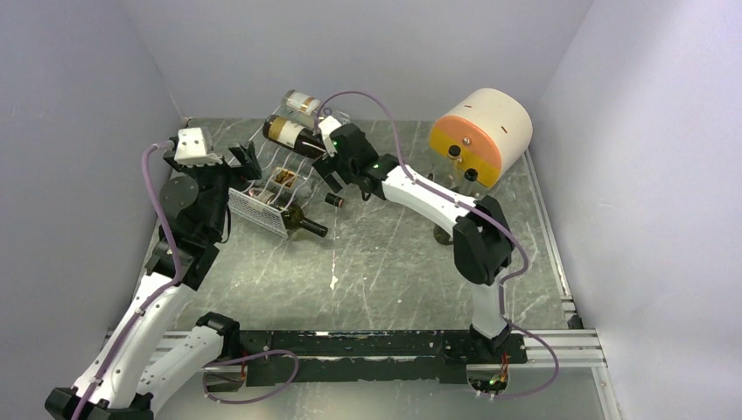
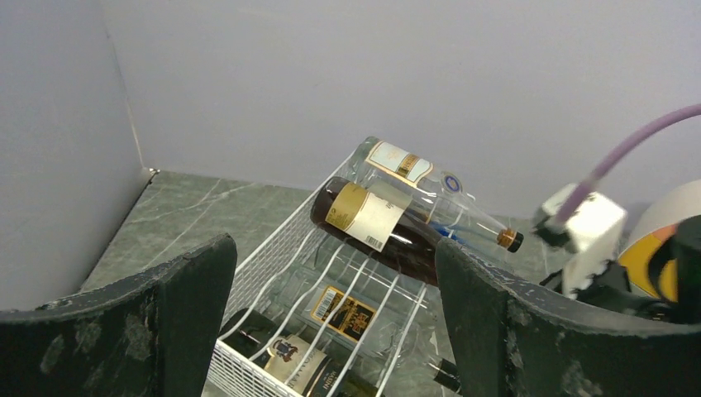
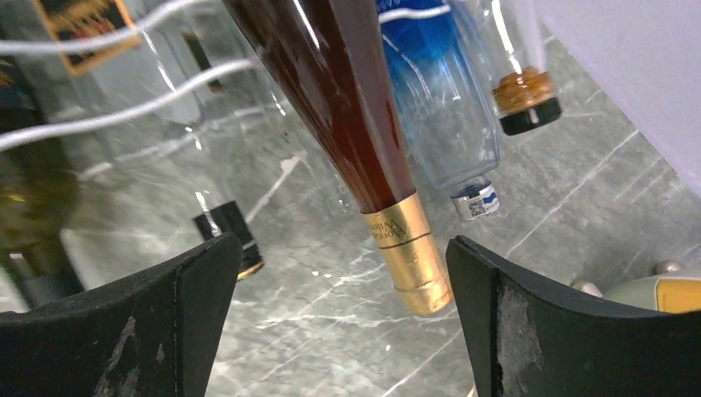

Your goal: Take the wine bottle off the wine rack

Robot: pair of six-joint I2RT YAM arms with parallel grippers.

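The white wire wine rack [image 1: 262, 203] stands tilted at the back left of the table. On its upper row lies the wine bottle [image 1: 293, 134], dark brown with a white label [image 2: 368, 217] and a gold foil neck [image 3: 411, 260]. My right gripper [image 1: 329, 169] is open at that neck. In the right wrist view the gold tip hangs between the fingers of the right gripper [image 3: 343, 310], nearer the right one and touching neither. My left gripper [image 1: 246, 161] is open beside the rack's left end, with nothing between the fingers of the left gripper [image 2: 331, 327].
A clear bottle [image 1: 302, 103] lies behind the dark one, another clear one [image 2: 343, 310] sits lower in the rack, and a dark green bottle [image 1: 302, 219] pokes out at the rack's front. A cream and orange cylinder [image 1: 483, 133] stands at the back right. Walls close in on three sides.
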